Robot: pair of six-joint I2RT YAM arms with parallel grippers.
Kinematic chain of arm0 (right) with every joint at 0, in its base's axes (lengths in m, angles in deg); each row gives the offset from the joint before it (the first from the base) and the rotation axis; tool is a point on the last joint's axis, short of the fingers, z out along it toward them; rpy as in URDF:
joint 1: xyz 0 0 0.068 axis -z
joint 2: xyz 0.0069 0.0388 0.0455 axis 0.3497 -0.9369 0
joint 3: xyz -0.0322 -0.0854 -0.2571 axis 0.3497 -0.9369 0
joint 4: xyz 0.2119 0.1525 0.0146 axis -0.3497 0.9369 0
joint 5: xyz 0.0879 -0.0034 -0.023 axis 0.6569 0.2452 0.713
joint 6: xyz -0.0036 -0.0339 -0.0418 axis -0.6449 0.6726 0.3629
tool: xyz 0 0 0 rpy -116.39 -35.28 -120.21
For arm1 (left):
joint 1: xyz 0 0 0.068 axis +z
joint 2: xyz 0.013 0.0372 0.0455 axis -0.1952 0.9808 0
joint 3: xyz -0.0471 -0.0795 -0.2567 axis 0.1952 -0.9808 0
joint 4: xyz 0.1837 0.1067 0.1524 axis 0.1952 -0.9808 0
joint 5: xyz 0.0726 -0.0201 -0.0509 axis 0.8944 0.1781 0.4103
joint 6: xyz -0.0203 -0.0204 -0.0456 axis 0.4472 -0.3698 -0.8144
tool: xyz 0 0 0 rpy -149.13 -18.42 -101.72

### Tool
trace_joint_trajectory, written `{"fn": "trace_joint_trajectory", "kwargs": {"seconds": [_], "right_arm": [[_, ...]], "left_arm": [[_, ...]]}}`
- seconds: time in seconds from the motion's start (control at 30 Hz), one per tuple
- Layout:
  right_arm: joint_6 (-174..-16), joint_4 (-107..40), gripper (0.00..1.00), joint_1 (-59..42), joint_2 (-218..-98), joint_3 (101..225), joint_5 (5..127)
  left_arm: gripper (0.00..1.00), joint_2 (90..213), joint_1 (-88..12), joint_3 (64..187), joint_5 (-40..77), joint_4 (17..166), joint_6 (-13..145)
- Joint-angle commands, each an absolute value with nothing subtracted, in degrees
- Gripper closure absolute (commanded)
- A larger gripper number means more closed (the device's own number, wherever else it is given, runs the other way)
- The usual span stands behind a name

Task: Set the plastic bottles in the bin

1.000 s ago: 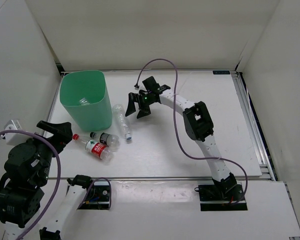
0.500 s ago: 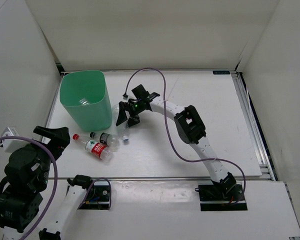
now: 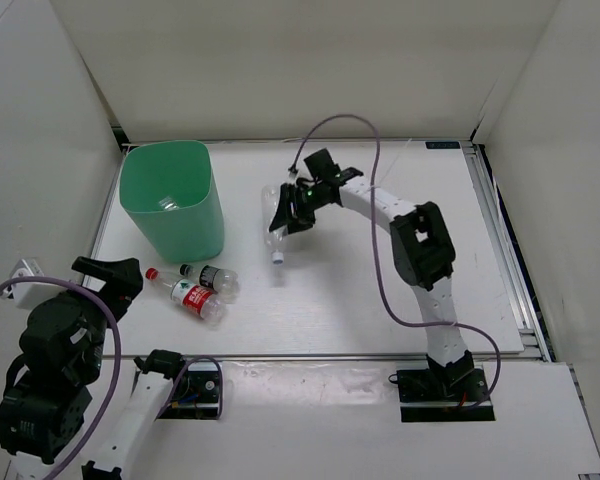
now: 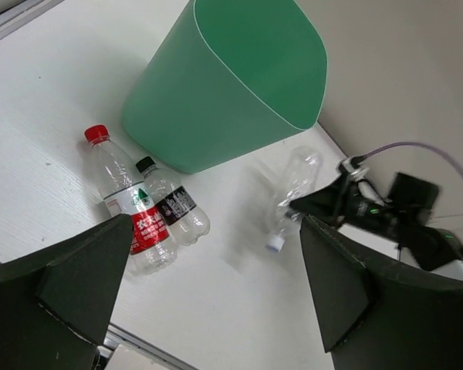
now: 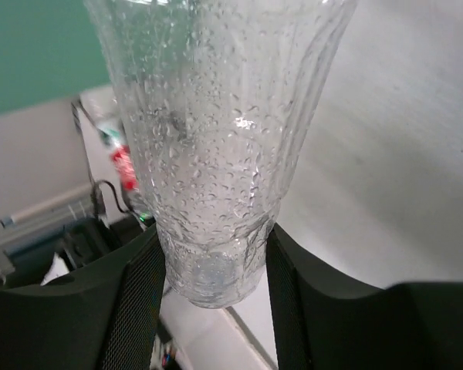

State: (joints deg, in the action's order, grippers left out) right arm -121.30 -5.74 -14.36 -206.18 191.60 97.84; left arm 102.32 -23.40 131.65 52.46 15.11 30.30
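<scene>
White tabletop (image 3: 310, 310) boxed in by pale panels, with a tall mint-green plastic bin (image 3: 180, 228) at its far left corner and one clear bottle (image 3: 168, 203) already lying inside. The right gripper (image 3: 298, 203) is clamped on a plain clear crinkled bottle (image 3: 276, 218), cap hanging down, just right of the bin and outside its rim. By my reckoning that is one of four binned and a second in hand. A red-labelled, red-capped bottle (image 3: 192, 298) and a dark-labelled bottle (image 3: 210, 277) lie side by side just in front of the bin. The left gripper (image 4: 216, 254) is near them, fingers spread wide and holding nothing, and only the bin's tall wall looks to stand in the held bottle's way.
</scene>
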Motion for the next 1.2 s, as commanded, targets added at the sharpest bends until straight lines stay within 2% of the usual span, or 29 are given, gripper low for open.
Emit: {"fn": "trace_joint_trajectory", "kwargs": {"seconds": [0.0, 0.03, 0.17, 0.27, 0.4, 0.5, 0.67, 0.73, 0.8, 0.83, 0.87, 0.93, 1.0, 1.17], "right_arm": [[-123.01, -6.84, 0.74, -18.62, -195.77, 200.83, 91.81], [-123.02, -6.22, 0.76, -19.86, -195.77, 209.74, 88.83], [-125.38, -6.21, 0.77, -25.31, -200.60, 228.67, 70.22], [-126.28, -17.86, 0.77, -27.26, -199.38, 224.18, 60.00], [-122.15, -21.76, 0.72, -29.19, -207.63, 234.77, 58.75], [-118.47, -29.57, 0.67, -30.42, -207.64, 229.18, 56.73], [-105.21, -35.62, 0.59, -33.56, -212.74, 233.39, 52.70], [-97.14, -39.07, 0.49, -34.90, -213.96, 231.53, 50.57], [-93.33, -37.95, 0.27, -35.69, -215.54, 234.86, 49.70], [-92.01, -37.94, 0.06, -36.56, -214.51, 234.35, 48.74], [-89.91, -37.94, 0.00, -37.44, -210.84, 232.87, 45.77], [-90.05, -34.46, 0.00, -38.23, -201.47, 226.92, 39.62], [-93.65, -32.77, 0.00, -38.24, -199.05, 225.83, 37.83], [-97.01, -22.93, 0.00, -40.16, -187.96, 219.85, 42.31]], "left_arm": [[0.00, 101.09, -23.65, 129.03, 50.48, 18.33, 30.08], [0.00, 100.31, -23.65, 127.11, 50.47, 18.33, 30.08], [0.00, 100.30, -23.65, 125.68, 49.78, 17.54, 27.44], [0.00, 101.35, -23.65, 126.29, 47.49, 16.93, 29.90], [0.00, 101.97, -23.65, 127.79, 46.96, 13.77, 32.97], [0.00, 102.49, -23.65, 130.07, 45.38, 12.44, 36.56], [0.00, 104.87, -23.65, 133.15, 41.96, 10.25, 42.29], [0.00, 106.36, -23.65, 133.15, 40.81, 10.25, 44.58], [0.00, 107.06, -23.65, 132.46, 40.01, 10.25, 45.81], [0.00, 107.59, -23.65, 132.45, 39.40, 10.25, 45.81], [0.00, 107.59, -23.65, 131.49, 39.40, 10.25, 45.81], [0.00, 109.25, -23.65, 130.00, 38.88, 11.81, 44.68], [0.00, 110.05, -23.65, 129.47, 38.87, 12.61, 43.28], [0.00, 112.77, -23.65, 121.84, 37.47, 19.97, 34.23]]}}
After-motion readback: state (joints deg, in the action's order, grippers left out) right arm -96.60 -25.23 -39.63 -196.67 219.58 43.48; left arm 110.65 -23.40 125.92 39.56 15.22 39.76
